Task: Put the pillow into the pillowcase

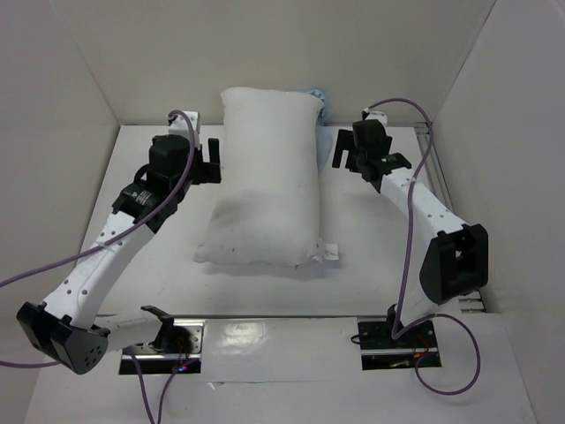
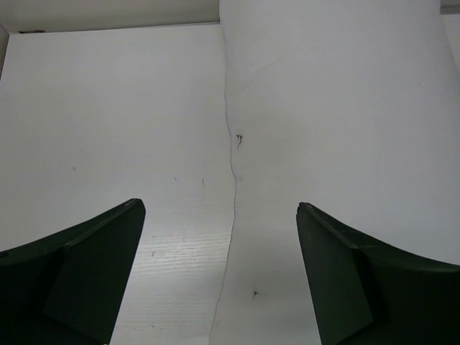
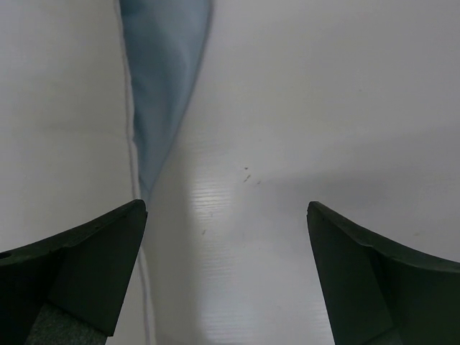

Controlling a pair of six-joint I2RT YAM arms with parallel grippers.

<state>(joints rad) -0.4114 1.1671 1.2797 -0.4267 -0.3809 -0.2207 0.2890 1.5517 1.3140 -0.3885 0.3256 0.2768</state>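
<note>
Looked down into a booth of plain white walls [image 1: 62,71], closed in on the left, right and far sides. Found a white bench [image 1: 159,256] filling the floor of it, matte, faintly ribbed and flecked with small dark marks in the wrist views, with a glossier strip along the near edge. Saw the pillow [image 1: 265,177] lying lengthwise at mid-bench, plump and white, short ends toward the near and far sides, far end close to the back wall, wholly outside the pillowcase. Noted the left arm [image 1: 115,238] reaching up the left side of the pillow and the right arm [image 1: 424,208] up the right side, each trailing a purple cable [image 1: 410,230]. Made out only a sliver of the pillowcase [image 1: 320,97], light blue, peeking from behind the pillow's far right corner; seen from the right wrist as a narrow blue wedge [image 3: 162,72] between pillow edge and bare bench. Found the left jaws spread wide and holding nothing, just beside the pillow's left edge, straddling its seam line [image 2: 231,172] in the wrist view. Found the right jaws likewise fully spread and empty, over bare bench just right of the pillow. Spotted a small white tag [image 1: 328,253] at the pillow's near right corner, and faint dark specks along its near end.
</note>
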